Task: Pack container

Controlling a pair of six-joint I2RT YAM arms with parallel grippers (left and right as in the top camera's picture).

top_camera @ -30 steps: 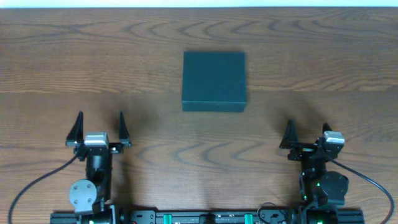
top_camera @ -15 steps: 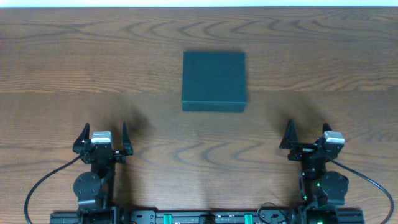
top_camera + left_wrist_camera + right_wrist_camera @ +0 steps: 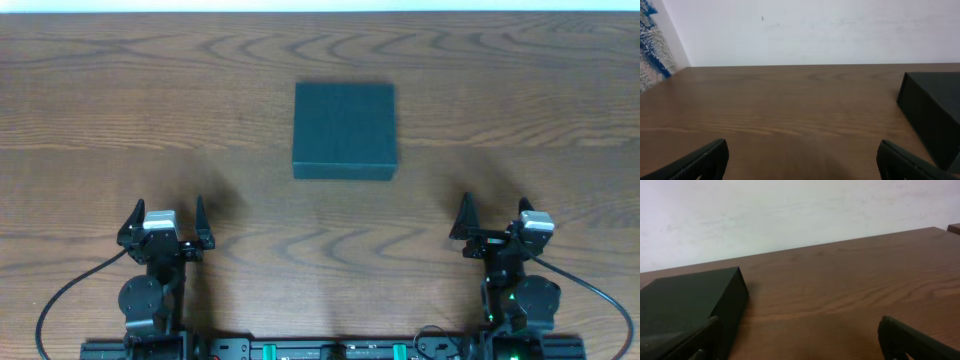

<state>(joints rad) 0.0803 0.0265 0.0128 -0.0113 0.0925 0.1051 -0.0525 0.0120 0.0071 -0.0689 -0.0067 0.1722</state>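
The container (image 3: pixel 344 130) is a dark green square box, lid shut, lying on the wooden table at centre back. It also shows at the right edge of the left wrist view (image 3: pixel 935 110) and at the left of the right wrist view (image 3: pixel 690 305). My left gripper (image 3: pixel 165 222) is open and empty near the front left, well short of the box; its fingers frame the left wrist view (image 3: pixel 802 160). My right gripper (image 3: pixel 492 221) is open and empty near the front right (image 3: pixel 800 340). No snacks are in view.
The wooden table (image 3: pixel 120 100) runs to a white wall at the back (image 3: pixel 815 30). A blue-patterned surface (image 3: pixel 650 45) stands at the far left of the left wrist view. Cables run from both grippers to the front edge.
My left gripper has drawn back toward the front edge over the last second. The right arm and the box have not moved.
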